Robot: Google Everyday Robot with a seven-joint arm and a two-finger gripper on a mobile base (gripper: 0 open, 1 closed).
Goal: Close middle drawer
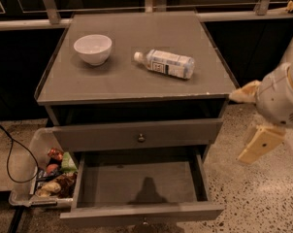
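Observation:
The middle drawer is pulled out wide at the bottom of the grey cabinet. Its shallow grey interior is bare. Its slim front panel runs along the lower edge of the view, with a small knob at its centre. Above it, the drawer with the taller front panel is pushed in. My gripper hangs in the air to the right of the cabinet. Its cream fingers are spread apart and hold nothing. It touches neither drawer.
On the cabinet top stand a white bowl and a plastic bottle lying on its side. A clear bin of snacks sits on the floor to the left, beside a black cable. A railing runs behind.

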